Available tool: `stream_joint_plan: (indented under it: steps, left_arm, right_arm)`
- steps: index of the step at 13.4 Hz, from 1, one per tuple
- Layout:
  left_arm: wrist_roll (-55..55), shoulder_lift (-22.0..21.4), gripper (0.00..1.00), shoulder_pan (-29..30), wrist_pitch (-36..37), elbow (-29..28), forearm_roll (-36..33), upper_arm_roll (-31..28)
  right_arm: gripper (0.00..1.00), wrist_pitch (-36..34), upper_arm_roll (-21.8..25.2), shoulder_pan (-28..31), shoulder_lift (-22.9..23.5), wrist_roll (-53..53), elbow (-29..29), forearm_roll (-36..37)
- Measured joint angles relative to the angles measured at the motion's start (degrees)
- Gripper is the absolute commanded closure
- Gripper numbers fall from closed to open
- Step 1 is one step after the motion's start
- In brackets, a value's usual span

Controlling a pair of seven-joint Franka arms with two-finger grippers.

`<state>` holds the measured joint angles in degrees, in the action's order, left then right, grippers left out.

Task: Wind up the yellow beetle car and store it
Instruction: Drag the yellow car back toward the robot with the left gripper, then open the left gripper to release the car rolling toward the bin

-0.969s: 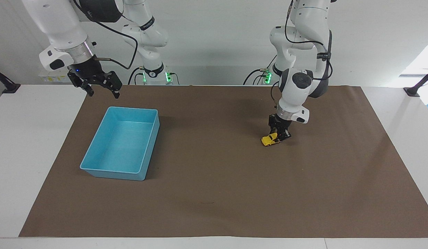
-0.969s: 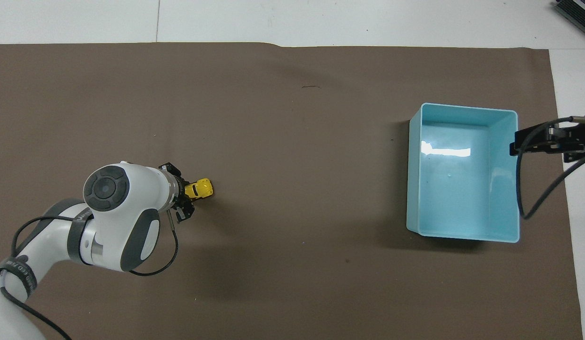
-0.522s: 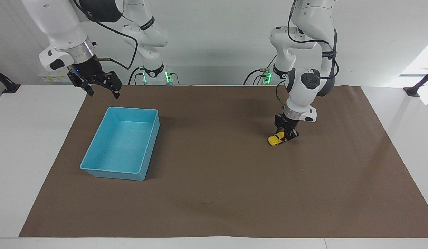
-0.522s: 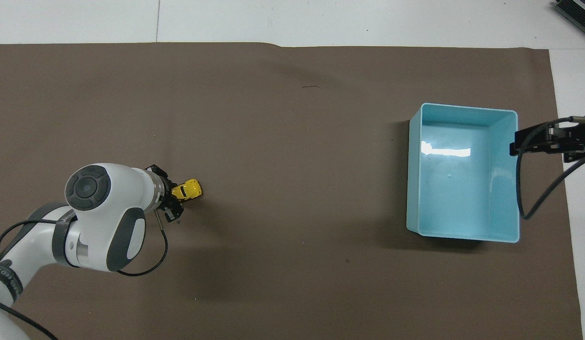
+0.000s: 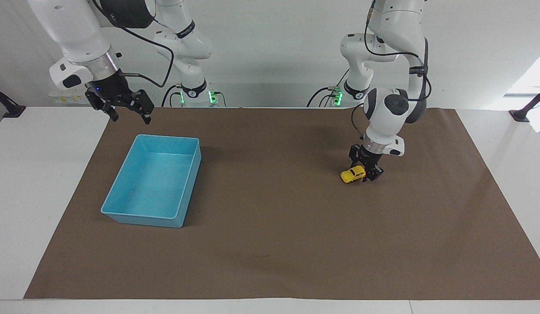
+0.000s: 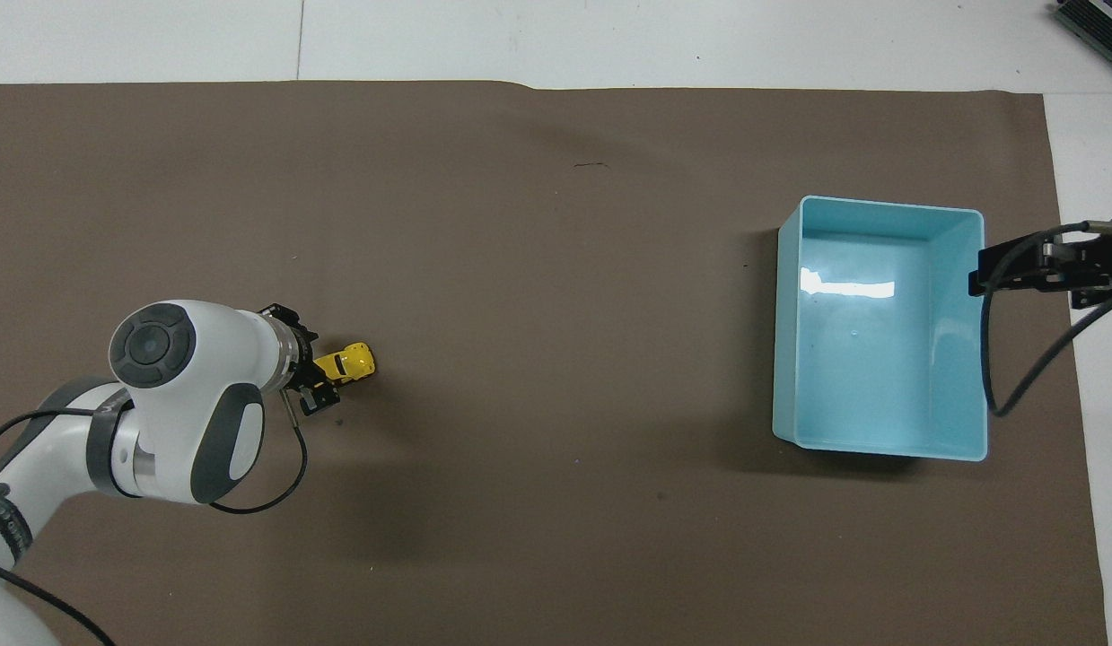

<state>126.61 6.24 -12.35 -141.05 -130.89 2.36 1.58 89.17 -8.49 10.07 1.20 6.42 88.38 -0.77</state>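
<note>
Yellow beetle car (image 5: 353, 174) on brown mat (image 5: 270, 244) — left hand (image 5: 369, 172) astride it, grip unclear.

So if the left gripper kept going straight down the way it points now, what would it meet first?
Most likely the brown mat, right beside the yellow toy car. The left gripper hangs low at the car's rear, pointing down, though whether a finger would clip the car first is hard to judge.

Blue bin (image 5: 153, 183) on brown mat (image 5: 270, 244)
</note>
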Motion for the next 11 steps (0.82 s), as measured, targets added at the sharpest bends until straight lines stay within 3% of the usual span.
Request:
stream_joint_plan:
  steps: [6, 11]
  left_arm:
    - [-4.5, 1.7, 0.0, -1.9, 9.8, 10.3, -0.8, 1.3]
    - [-19.1, 1.9, 0.0, -4.1, 14.8, 15.2, -0.9, 1.5]
  right_arm:
    - [0.0, 0.0, 0.0, 0.0, 0.0, 0.0, 0.0, 0.0]
    - [0.0, 0.0, 0.0, 0.0, 0.0, 0.0, 0.0, 0.0]
